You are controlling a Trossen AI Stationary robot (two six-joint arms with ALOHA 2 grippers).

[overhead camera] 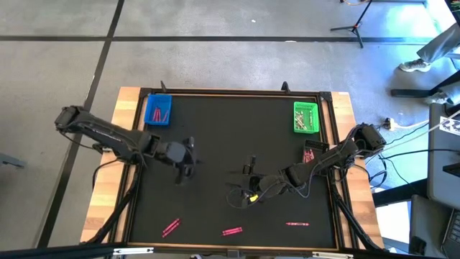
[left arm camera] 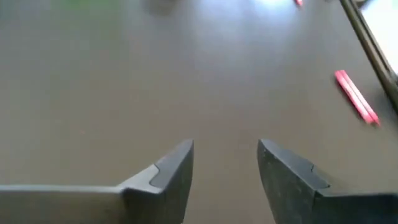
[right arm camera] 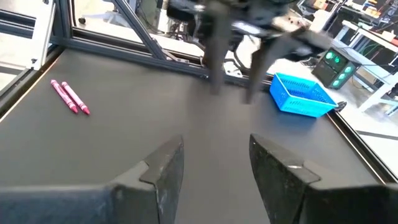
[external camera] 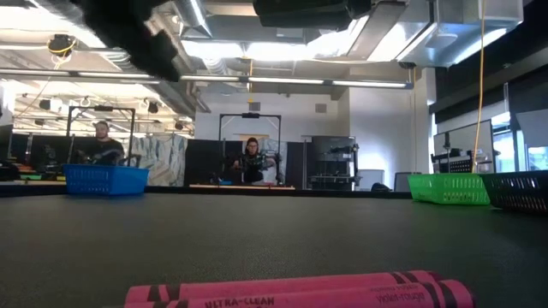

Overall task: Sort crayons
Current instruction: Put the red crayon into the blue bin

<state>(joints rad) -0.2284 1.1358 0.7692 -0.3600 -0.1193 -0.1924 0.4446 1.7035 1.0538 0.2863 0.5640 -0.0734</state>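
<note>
**Both claws empty over the dark surface**

The left claw [overhead camera: 188,162] hangs spread, holding nothing, near the blue tray [overhead camera: 158,109]. The right claw [overhead camera: 249,173] hovers mid-surface, fingers parted and empty. Pink crayons [overhead camera: 170,228] lie in pairs along the near edge, well apart from both claws; judging by that, either arm must reach down there next.

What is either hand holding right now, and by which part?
Nothing. The left hand is open over bare mat with an empty gap between its fingers. The right hand is open and empty too, near the table's middle. Loose crayons lie on the mat.
</note>
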